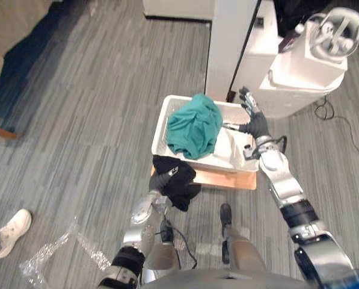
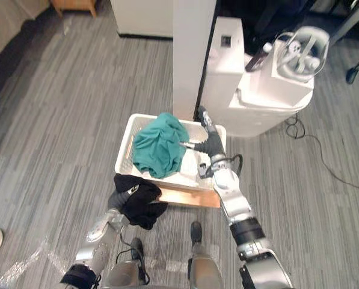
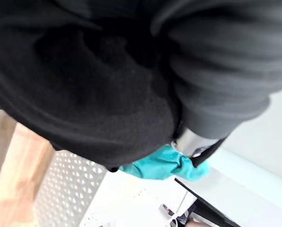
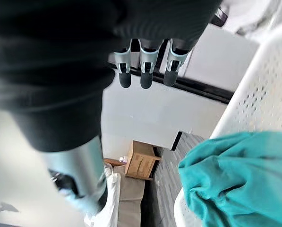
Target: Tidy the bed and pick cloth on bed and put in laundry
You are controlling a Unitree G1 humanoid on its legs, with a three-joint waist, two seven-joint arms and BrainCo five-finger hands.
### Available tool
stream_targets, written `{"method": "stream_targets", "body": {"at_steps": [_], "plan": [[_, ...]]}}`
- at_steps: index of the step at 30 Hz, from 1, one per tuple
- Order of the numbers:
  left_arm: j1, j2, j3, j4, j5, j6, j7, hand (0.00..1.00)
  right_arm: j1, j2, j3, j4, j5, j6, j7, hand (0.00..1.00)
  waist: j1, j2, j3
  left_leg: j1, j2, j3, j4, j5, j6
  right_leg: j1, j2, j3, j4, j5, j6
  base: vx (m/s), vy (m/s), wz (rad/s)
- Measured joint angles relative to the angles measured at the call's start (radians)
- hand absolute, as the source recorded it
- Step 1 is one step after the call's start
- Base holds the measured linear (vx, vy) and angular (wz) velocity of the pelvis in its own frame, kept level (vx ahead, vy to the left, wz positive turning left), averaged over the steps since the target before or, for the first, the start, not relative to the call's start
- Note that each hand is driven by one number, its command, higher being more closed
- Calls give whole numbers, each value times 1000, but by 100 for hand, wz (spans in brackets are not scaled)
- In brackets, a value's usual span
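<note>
- While the left hand [image 1: 157,182] bears a crumpled black cloth [image 1: 179,180] just beside the white perforated plastic basket [image 1: 160,127], its grip is closed.
- Right hand [image 1: 254,123]: spread open, empty, above the basket.
- Next, likely: lift cloth over rim.

No readable text, label or number anywhere.

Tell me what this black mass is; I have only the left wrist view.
Observer: A black cloth hanging from the left hand.
Operator: Say where it sits against the basket.
Observer: At the white basket's near left corner, in front of the rim and not yet over the inside.
Operator: Report the right hand.
Observer: The right hand is open, fingers straight, by the basket's far right rim.
</note>
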Motion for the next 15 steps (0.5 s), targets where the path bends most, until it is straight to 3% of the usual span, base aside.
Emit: {"method": "stream_targets", "body": {"at_steps": [4,7,11,15], "plan": [[74,-25,69,-66,-37,-8,15,100,209,4,-89,8,-1,13,-11,0,-10,-8,-68,22,-1,-1,3,-15,-2,24,-2,-2,0,-13,6,22,9,1],[102,-26,177,-110,-111,-65,37,100,342,33,-165,104,-1,37,-36,0,-25,-12,-104,41,-2,-3,3,-20,-4,40,-3,-4,3,-23,8,0,0,0],[127,-27,326,-178,-154,-173,106,100,482,63,-267,316,-20,71,-72,0,-41,-10,-136,71,-2,-12,1,-27,-4,74,-5,-16,5,-39,10,0,1,7],[132,-14,480,-232,-152,-308,240,100,574,78,-380,528,-19,70,-70,0,-56,-3,-172,94,-2,-28,-1,-31,-4,105,-8,-31,4,-43,9,10,1,10]]}}
